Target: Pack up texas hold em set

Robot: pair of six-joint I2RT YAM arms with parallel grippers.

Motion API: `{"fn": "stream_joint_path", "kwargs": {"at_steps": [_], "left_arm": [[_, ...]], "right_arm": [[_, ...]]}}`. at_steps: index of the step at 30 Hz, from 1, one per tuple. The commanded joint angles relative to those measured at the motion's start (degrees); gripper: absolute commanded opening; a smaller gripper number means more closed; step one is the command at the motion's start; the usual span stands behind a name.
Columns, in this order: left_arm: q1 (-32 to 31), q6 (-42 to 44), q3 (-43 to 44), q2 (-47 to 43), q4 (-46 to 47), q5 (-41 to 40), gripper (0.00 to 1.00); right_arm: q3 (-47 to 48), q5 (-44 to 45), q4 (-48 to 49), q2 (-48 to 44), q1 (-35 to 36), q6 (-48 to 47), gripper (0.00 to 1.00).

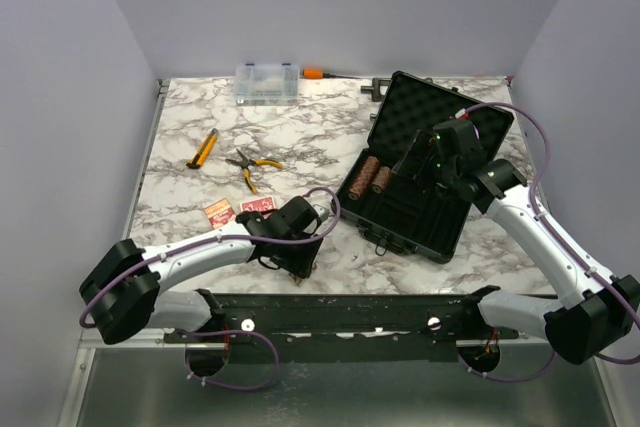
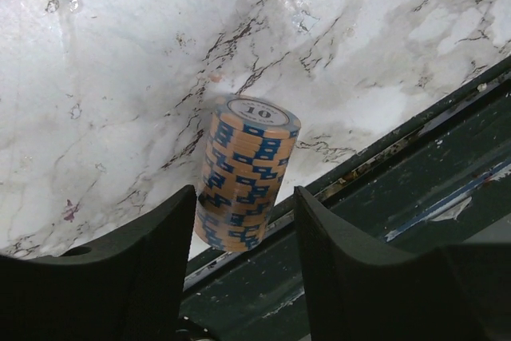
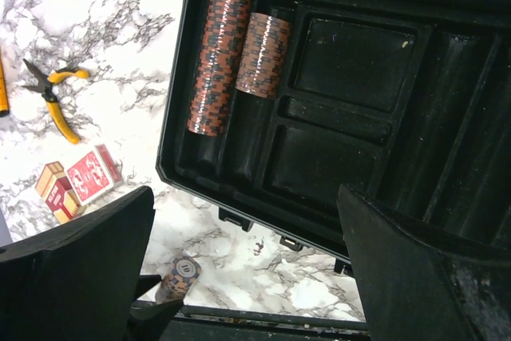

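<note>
A short roll of orange-and-blue poker chips, marked 10 on top, stands upright at the table's near edge. My left gripper is open around its lower part, with a gap showing at the right finger. The same roll shows small in the right wrist view. The black case lies open at the right, holding two brown-red chip rolls in its left slots. My right gripper hovers open above the case's inside, near the lid. Two red-backed card decks lie left of my left gripper.
Yellow-handled pliers and a yellow tool lie at mid left. A clear organizer box and an orange-handled tool sit at the back edge. The black base rail runs right below the chip roll.
</note>
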Motion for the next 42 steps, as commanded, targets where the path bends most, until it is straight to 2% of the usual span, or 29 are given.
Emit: {"fn": "stream_joint_path", "kwargs": {"at_steps": [1,27,36,42], "left_arm": [[-1.22,0.36,2.0,1.94,0.73,-1.66,0.5],[-2.59,-2.17,3.74,8.27,-0.02,-3.68,0.44],[-2.72,-2.87,5.95,11.37,-0.85,-4.74,0.45],[-2.72,-3.4,5.53,12.95,-0.85,-5.16,0.48]], "right_arm": [[1.32,0.16,-1.55,0.6,-0.14,-1.19,1.0],[0.01,-0.72,-0.02,1.93,-0.15,-1.61,1.0],[0.53,-0.28,-0.98,1.75,-0.15,-2.4,1.0],[1.4,-0.1,-1.59,1.69,-0.16,-2.68,1.0]]}}
